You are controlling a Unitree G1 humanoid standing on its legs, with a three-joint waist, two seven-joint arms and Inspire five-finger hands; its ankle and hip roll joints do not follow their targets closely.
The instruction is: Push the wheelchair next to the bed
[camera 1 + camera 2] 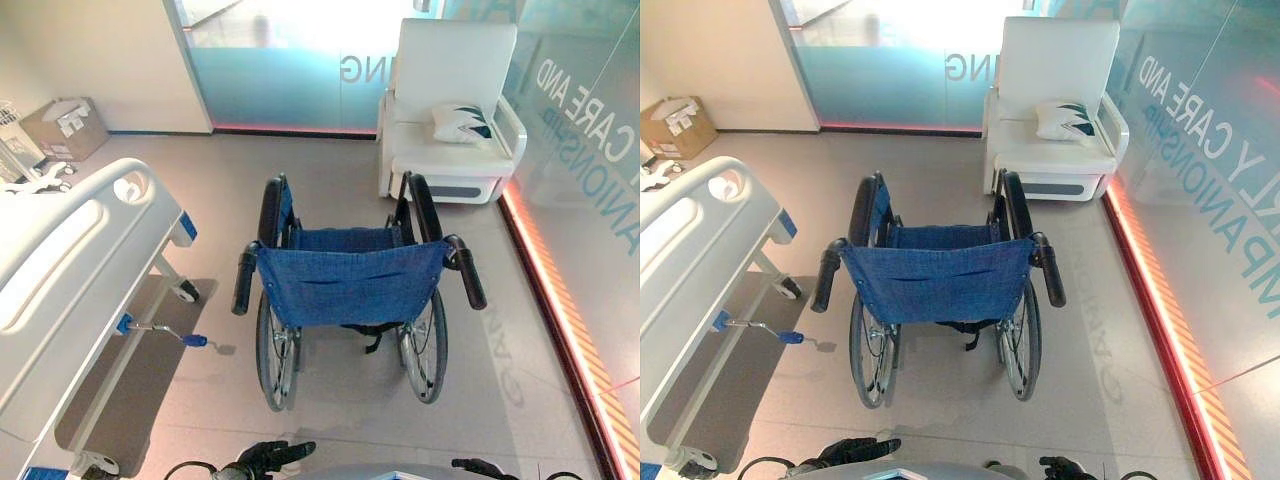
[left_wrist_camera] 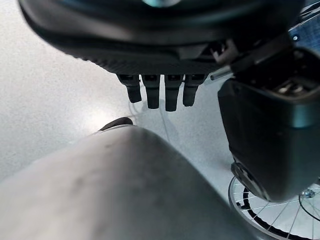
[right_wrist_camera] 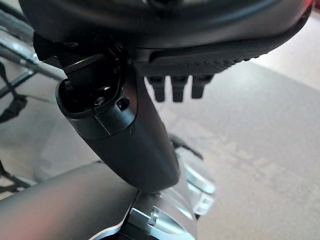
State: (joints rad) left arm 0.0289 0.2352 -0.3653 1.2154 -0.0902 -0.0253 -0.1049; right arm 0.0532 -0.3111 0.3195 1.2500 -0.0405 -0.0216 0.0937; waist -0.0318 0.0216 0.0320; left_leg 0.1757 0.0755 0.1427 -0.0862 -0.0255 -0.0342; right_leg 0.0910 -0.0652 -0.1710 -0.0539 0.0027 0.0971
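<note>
The wheelchair [image 1: 345,290], blue-seated with black push handles, stands mid-frame, apart from the white bed [image 1: 70,270] at left. Left hand [image 1: 268,456] and right hand [image 1: 1060,466], bottom edge, hang loosely open, holding nothing.

The wheelchair [image 1: 345,290] stands upright at frame centre, its blue fabric back facing the camera, black push handles out at both sides, spoked wheels on the floor. The white bed [image 1: 70,270] fills the left edge, apart from it.
</note>
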